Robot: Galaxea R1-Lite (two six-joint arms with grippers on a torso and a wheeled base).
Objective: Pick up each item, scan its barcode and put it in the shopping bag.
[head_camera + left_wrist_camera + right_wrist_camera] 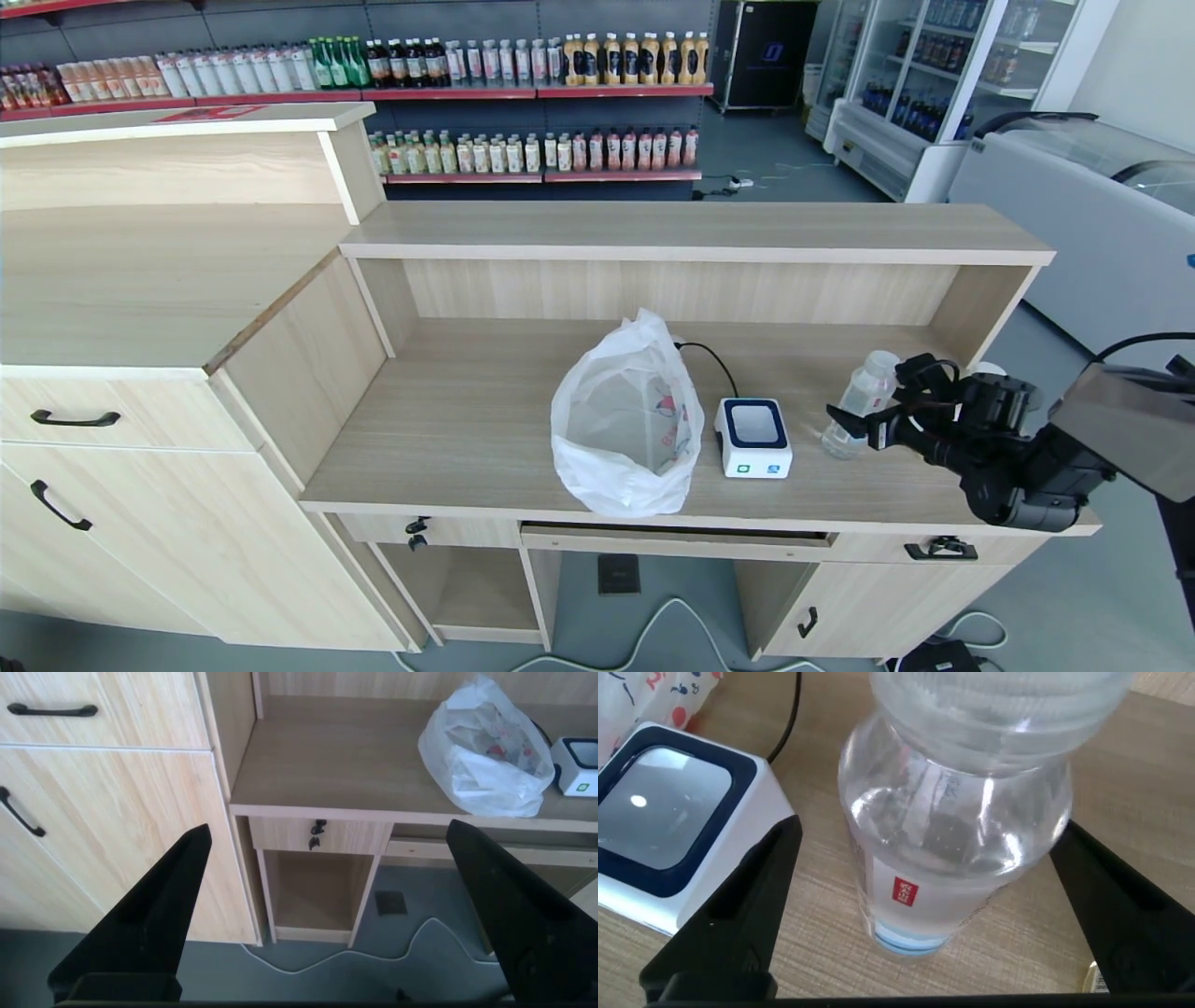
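Clear water bottle [854,406] standing, scanner [754,437] beside it — white bag [627,420] open

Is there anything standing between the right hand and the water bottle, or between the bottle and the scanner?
Nothing visible does. The clear plastic water bottle stands upright inside the open right hand. Only bare light wooden counter lies between it and the white scanner with the dark blue frame.

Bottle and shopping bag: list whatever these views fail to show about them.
Bottle: cap cut off by the right wrist view's edge; barcode not findable, label print too small.
Shopping bag: contents unclear in the head view; its cloudy, crumpled plastic hides the bottom.
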